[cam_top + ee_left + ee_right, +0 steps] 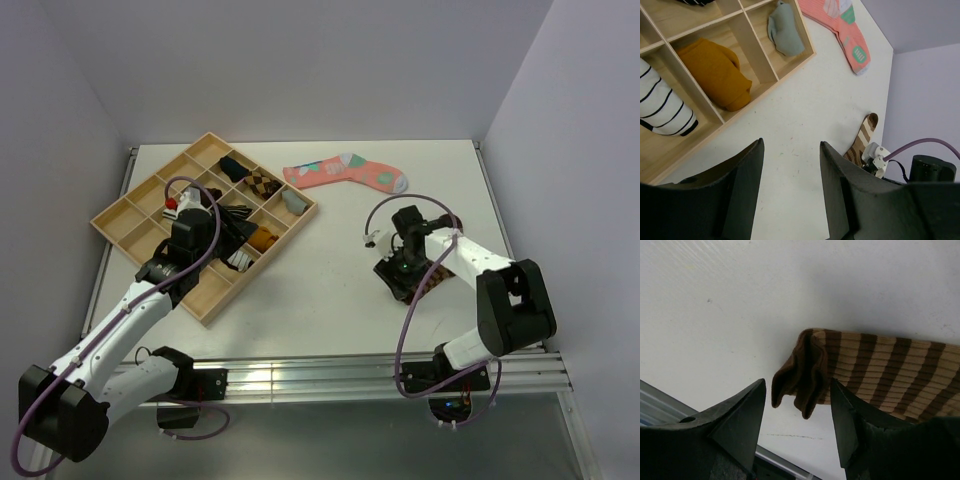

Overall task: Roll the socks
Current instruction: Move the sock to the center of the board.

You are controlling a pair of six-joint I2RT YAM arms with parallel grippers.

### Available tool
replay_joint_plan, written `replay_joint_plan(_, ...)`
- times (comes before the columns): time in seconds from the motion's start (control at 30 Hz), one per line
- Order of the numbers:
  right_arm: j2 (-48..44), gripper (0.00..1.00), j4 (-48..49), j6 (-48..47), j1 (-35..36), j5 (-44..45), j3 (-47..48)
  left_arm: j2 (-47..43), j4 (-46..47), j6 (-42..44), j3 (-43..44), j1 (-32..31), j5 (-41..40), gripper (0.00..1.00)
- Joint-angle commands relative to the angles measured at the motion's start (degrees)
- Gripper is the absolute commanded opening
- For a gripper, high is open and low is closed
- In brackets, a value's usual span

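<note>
Brown sock (875, 365) lies on the table (715, 300), folded end between my open right gripper (797, 390).
I should close low on the fold, then roll evenly; left gripper (791, 145) open, empty.

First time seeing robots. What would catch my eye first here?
A bright coral-pink sock lies flat at the far side of the table, beside a wooden compartment tray holding rolled socks. Nearer, the right claw hovers open over the folded end of a brown striped sock.
</note>
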Motion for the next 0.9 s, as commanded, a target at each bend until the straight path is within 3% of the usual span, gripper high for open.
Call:
replay_joint_plan(0.0,-0.4,0.61,-0.3,0.5,2.5,-0.2,-1.1,0.2,1.9,1.2,0.0,-0.2,0.9,0.53)
replay_joint_plan(0.43,0.1,0.54,6.4,5.3,5.5,13.2,-4.6,1.2,2.8,1.4,-0.4,-0.1,1.4,0.53)
replay_joint_plan(0.57,0.1,0.48,7.6,5.5,6.5,14.3,-5.6,1.6,3.2,1.4,-0.6,-0.2,1.6,0.52)
replay_joint_plan(0.87,-2.5,0.46,6.8,7.3,10.7,16.2,-5.2,2.2,3.3,1.5,-0.7,-0.2,1.9,0.52)
